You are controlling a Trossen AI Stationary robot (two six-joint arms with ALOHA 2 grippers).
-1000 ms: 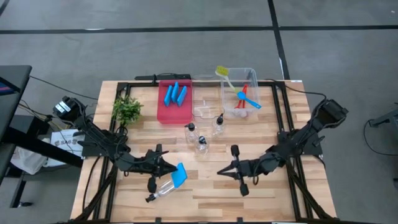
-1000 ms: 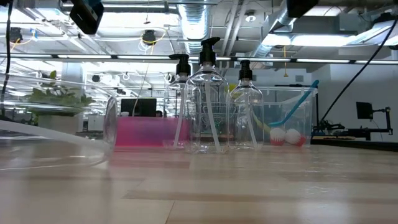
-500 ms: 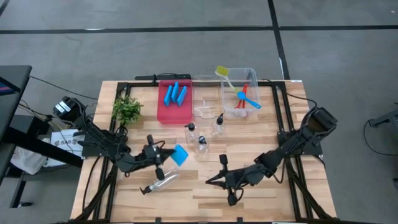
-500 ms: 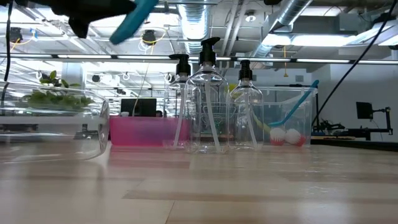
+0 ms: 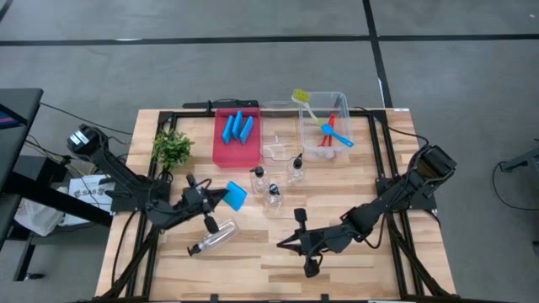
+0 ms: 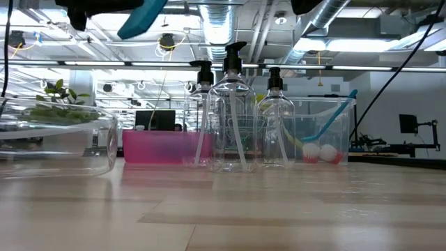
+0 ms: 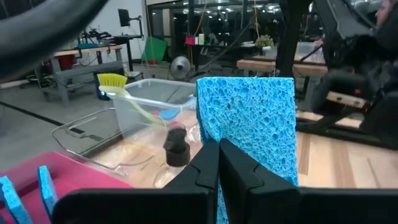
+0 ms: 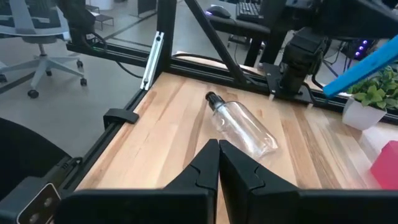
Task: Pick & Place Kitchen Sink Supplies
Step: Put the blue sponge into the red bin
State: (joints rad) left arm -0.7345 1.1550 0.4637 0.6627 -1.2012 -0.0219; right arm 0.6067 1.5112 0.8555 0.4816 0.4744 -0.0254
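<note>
A clear pump bottle (image 5: 212, 239) lies on its side at the table's 7 o'clock. Above it, the left gripper (image 5: 221, 198) clamps a porous bright-blue sponge (image 5: 235, 195). The right gripper (image 5: 290, 244), fingers pressed together, holds nothing. No writing is readable.

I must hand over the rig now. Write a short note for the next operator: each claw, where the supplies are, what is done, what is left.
Left claw: shut on a blue sponge, raised above the table's left middle.
Right claw: shut, empty, low over the front middle.
Red tray: three sponges on edge.
Right clear bin: blue, red and yellow-green brushes.
Three bottles stand mid-table; a fourth bottle lies on its side at front left.
Done: brushes and three sponges.
Left: likely place the held sponge, then deal with the bottles.
</note>
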